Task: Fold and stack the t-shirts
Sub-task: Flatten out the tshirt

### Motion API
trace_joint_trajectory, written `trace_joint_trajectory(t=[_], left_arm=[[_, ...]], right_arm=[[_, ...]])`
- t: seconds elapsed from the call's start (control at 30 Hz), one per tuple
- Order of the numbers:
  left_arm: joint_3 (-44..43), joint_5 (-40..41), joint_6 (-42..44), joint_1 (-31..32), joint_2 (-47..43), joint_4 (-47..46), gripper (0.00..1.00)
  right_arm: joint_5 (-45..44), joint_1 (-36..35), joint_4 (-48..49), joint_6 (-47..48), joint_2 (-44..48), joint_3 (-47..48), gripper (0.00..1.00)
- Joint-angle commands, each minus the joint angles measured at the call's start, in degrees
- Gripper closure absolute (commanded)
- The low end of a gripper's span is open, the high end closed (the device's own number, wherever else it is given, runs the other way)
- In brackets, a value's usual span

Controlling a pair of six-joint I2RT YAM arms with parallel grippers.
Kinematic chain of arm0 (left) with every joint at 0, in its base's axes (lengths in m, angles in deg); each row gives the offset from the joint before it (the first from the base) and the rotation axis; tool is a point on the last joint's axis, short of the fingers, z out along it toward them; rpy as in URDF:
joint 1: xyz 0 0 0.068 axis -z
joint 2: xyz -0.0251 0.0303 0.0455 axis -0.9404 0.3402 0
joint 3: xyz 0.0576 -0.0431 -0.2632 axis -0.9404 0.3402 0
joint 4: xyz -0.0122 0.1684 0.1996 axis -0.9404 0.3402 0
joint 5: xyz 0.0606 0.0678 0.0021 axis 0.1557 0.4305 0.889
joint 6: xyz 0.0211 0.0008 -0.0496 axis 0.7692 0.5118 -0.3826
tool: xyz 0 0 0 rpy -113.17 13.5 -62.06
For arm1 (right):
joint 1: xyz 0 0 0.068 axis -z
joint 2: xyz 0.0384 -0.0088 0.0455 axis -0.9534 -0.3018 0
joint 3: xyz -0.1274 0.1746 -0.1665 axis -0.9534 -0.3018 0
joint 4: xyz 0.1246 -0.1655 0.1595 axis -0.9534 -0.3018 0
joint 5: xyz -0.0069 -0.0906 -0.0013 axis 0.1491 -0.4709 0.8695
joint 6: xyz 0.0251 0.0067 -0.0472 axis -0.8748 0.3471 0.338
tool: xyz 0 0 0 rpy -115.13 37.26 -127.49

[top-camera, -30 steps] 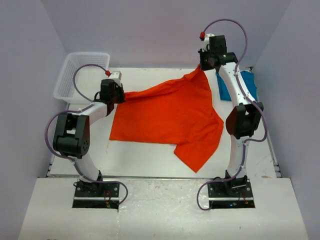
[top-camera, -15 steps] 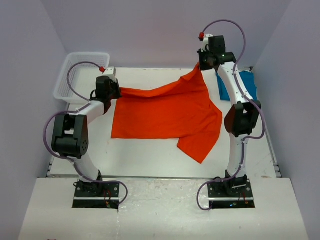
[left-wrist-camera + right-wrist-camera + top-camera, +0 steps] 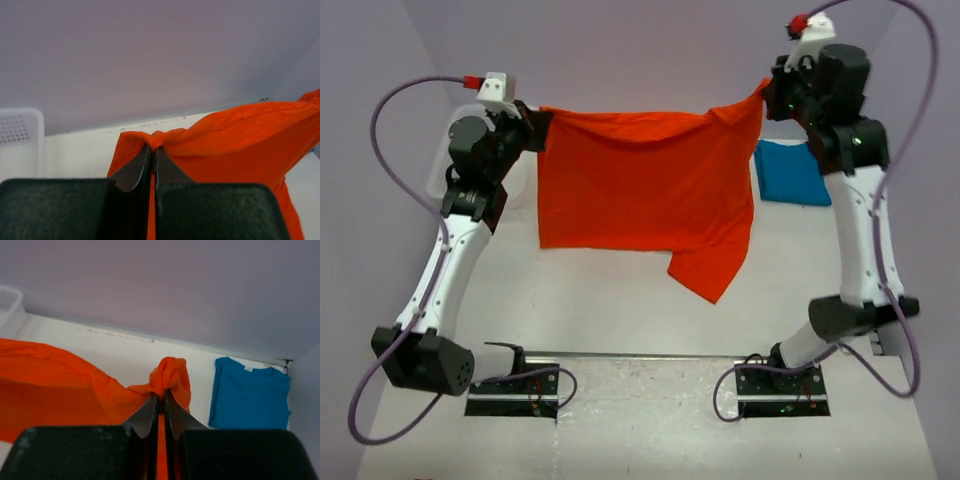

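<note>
The orange-red t-shirt (image 3: 640, 185) is held spread in the air left of the teal-blue t-shirt (image 3: 790, 172), with one top corner clenched in the left tool (image 3: 540, 127) and the other in the right tool (image 3: 767, 96). The teal-blue one appears already folded on the tabletop (image 3: 620, 310). Folding and stacking the orange-red one are judged not yet done.

No readable text, labels, or signs.
</note>
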Motion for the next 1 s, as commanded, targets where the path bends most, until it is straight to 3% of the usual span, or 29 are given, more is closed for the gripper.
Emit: trace_joint_trajectory(t=[0.0,0.1,0.3,0.5,0.6,0.7,0.97], left_arm=[[-2.91,-4.10,-1.01,0.01,-8.09,4.13,1.00],[-4.14,-4.98,-0.93,0.01,-13.54,8.18,1.00],[-8.36,-1.48,1.26,0.01,-16.98,14.17,1.00],[-17.67,2.75,2.14,0.01,-4.43,15.93,1.00],[-27.66,5.12,4.08,-0.17,7.32,17.33,1.00],[-34.62,6.18,5.22,-0.70,13.93,19.79,1.00],[-30.87,5.92,6.11,-0.70,12.21,18.48,1.00]], right_arm=[[-2.77,-1.33,2.34,-0.49,17.10,-2.06,1.00],[-3.65,-2.57,1.99,-0.40,25.99,-3.91,1.00],[-1.46,-2.92,0.68,-0.49,30.17,-1.55,1.00],[0.83,-2.83,-1.97,-1.46,14.72,12.51,1.00],[1.27,-2.31,-2.23,-1.37,5.57,20.32,1.00],[1.62,-2.39,-0.83,-1.37,1.69,19.39,1.00],[1.53,-1.78,0.15,1.18,0.19,16.48,1.00]])
